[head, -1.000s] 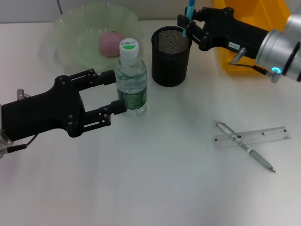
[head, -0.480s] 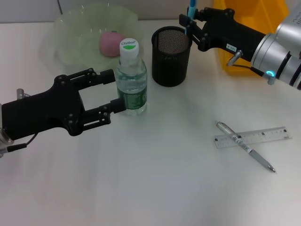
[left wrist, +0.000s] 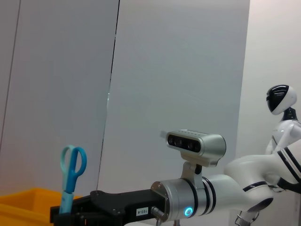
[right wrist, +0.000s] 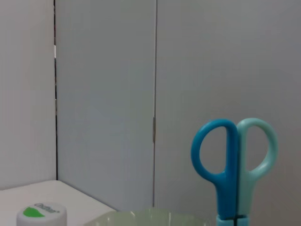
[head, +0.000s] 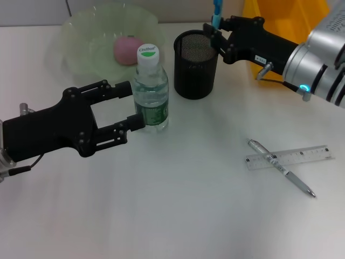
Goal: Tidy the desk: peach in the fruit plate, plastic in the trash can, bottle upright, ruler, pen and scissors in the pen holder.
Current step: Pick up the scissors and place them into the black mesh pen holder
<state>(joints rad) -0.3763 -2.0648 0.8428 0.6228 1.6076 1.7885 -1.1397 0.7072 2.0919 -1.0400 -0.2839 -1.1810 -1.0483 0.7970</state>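
Tabletop [head: 178, 216]: white; pen [head: 280, 167] across ruler [head: 288, 157] near right edge.
My right gripper [head: 216, 33]: clamps scissors [head: 216, 9] upright over pen holder [head: 196, 64] at far edge.
My left gripper [head: 128, 105]: jaws spread, flanking upright bottle [head: 150, 89].
Peach [head: 127, 49]: in fruit plate [head: 81, 48].

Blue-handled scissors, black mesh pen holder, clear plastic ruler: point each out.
Blue-handled scissors [right wrist: 233, 162]: right wrist view, on the finger loops.
Black mesh pen holder [head: 196, 73]: head view, on its outer wall.
Clear plastic ruler [head: 302, 156]: head view, on its right half.

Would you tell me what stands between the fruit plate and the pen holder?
In the head view, the upright bottle stands between fruit plate and pen holder.
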